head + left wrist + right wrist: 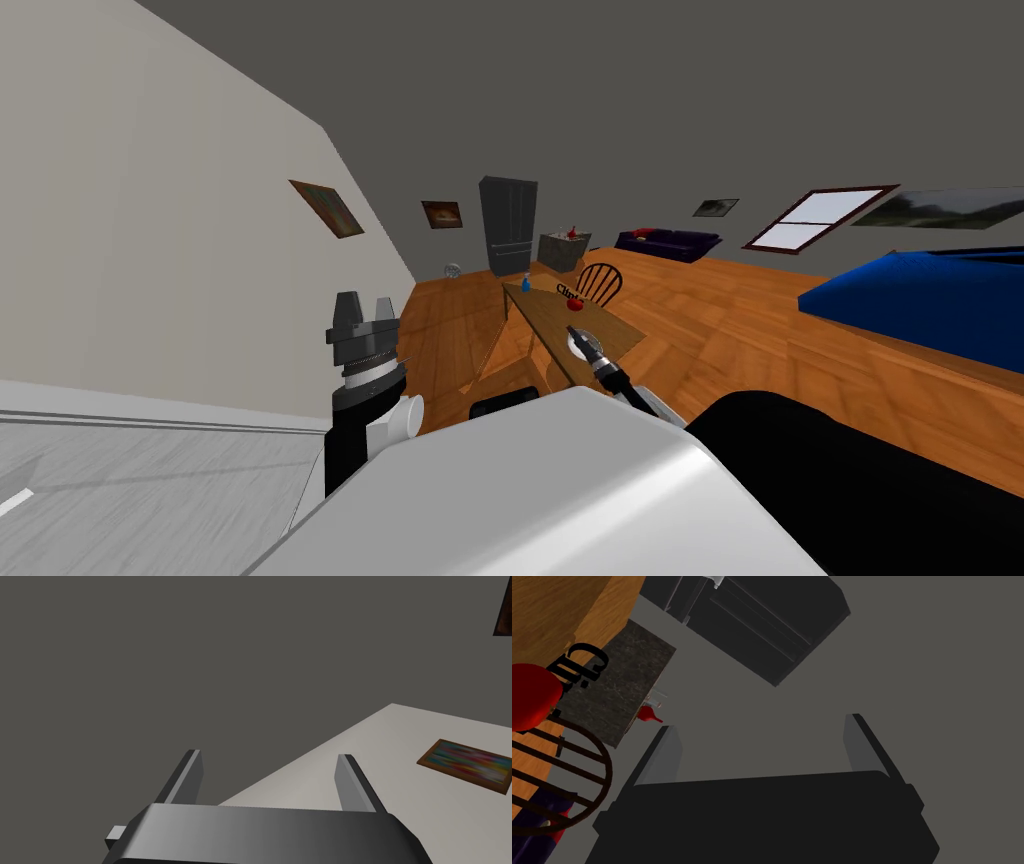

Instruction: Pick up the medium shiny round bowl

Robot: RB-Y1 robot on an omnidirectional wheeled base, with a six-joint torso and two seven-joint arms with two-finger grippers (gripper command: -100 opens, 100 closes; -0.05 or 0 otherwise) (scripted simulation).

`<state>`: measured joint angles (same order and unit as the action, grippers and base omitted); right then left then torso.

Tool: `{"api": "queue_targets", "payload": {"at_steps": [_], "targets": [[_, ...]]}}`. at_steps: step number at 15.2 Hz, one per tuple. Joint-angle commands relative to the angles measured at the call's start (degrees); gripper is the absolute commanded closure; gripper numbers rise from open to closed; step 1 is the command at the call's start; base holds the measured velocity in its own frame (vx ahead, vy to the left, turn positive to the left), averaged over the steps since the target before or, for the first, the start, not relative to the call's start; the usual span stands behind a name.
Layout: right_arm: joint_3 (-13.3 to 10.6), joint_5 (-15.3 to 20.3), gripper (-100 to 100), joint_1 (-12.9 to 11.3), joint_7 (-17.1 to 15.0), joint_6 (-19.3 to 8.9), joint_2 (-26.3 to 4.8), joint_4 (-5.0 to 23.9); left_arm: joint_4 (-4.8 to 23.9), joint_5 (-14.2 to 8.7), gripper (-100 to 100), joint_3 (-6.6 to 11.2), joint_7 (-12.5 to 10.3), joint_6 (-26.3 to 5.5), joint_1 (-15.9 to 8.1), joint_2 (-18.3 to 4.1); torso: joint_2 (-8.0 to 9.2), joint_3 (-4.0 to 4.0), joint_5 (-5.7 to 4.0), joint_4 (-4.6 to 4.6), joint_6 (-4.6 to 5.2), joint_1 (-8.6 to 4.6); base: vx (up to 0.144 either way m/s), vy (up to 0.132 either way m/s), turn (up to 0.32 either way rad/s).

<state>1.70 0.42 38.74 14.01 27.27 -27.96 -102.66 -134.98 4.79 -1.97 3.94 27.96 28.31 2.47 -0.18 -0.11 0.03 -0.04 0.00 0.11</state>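
Observation:
On the near end of the wooden table (pixel 545 310) lies a pale, round bowl (pixel 579 346), partly covered by my right gripper (pixel 574 331), which hangs just over it. In the right wrist view that gripper (pixel 762 746) is open, nothing sits between its fingers, and it looks along the table toward the far wall. My left gripper (pixel 362 308) is raised high beside the white wall on the left. It is open (pixel 270 776) and holds nothing.
Further along the table stand a red round thing (pixel 574 300) (pixel 532 696), black letters (pixel 567 290) and a blue bottle (pixel 525 285). A dark chair (pixel 600 283) stands at the table's right side. Beyond are a dark fridge (pixel 508 225), a stone-topped counter (pixel 563 250), a sofa (pixel 668 242) and a blue bed (pixel 930 295).

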Motion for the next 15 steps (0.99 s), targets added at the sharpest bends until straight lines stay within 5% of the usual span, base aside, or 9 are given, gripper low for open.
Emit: {"api": "queue_targets", "payload": {"at_steps": [1,15], "targets": [[-0.22,0.49,-100,1.10,0.18,-0.51,-2.86,2.86,0.00,0.00,0,0.00,0.00,0.00,0.00,0.00,0.00,0.00,0.00,0.00,0.00,0.00,0.039,0.025,0.106],[-2.14,3.10,-100,6.02,2.23,-2.20,-13.23,15.46,0.00,0.00,0,0.00,0.00,0.00,0.00,0.00,-0.03,-0.01,0.02,0.00,-0.01,0.08,0.043,0.033,0.090]]}}
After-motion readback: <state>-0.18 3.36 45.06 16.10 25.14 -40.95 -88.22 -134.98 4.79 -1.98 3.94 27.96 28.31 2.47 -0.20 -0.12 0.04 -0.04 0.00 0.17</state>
